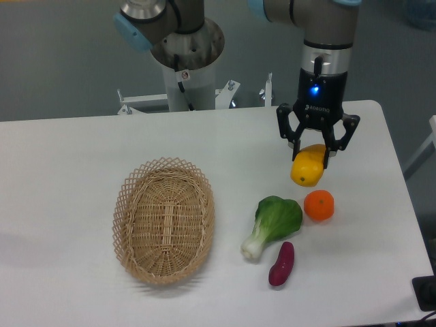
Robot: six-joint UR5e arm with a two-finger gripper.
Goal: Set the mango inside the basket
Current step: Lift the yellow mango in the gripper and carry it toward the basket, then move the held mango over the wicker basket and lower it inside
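- The basket (163, 219) is tan woven wicker, rough, with an open lattice rim.
- The mango (308, 167) has smooth yellow-orange skin with a slight sheen.
- At its 5 o'clock, the orange (319, 205) looks finely dimpled and matt.
- The desk (68, 157) is smooth matt white.
- The gripper (315, 155) looks like black plastic.

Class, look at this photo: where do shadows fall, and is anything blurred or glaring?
Fixed camera view: even, soft light; faint shadows beside the basket and under the mango in the gripper; the whole picture slightly soft; no strong glare on the table.
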